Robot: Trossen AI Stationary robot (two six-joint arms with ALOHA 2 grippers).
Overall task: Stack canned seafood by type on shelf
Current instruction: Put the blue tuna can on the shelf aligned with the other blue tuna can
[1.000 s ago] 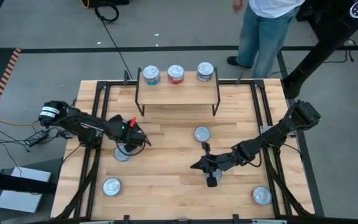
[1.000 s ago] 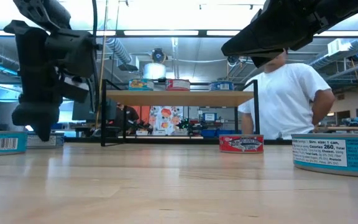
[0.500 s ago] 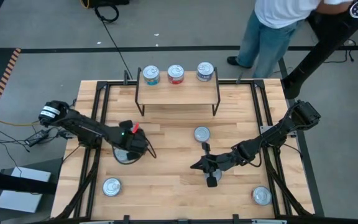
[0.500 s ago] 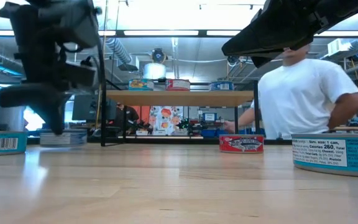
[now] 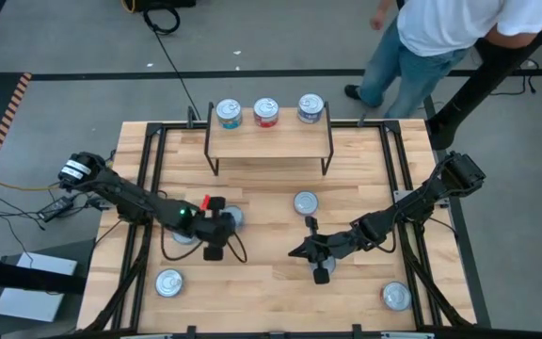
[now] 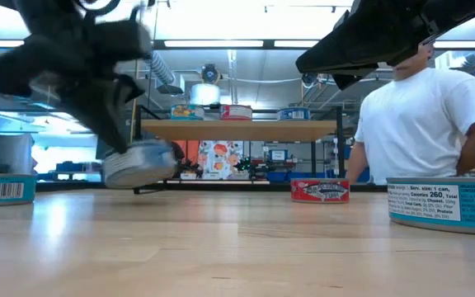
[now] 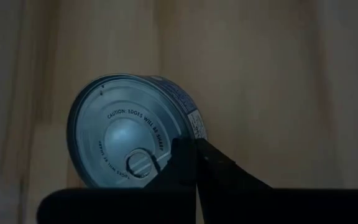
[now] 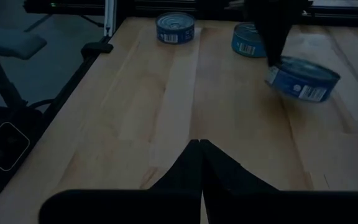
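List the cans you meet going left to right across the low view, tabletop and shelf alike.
Teal can at the left edge → tilted blue can lifted clear of the table in the left gripper → teal-labelled shelf can → red-labelled shelf can → blue-labelled shelf can → red can on the table → large near teal can.

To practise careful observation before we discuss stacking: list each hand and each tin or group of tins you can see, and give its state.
left hand: shut on the held can
held can: clear of the table, tilted
right hand: shut, empty, above the table
shelf cans: three, upright, in a row on the shelf
loose cans: upright on the table, apart from each other
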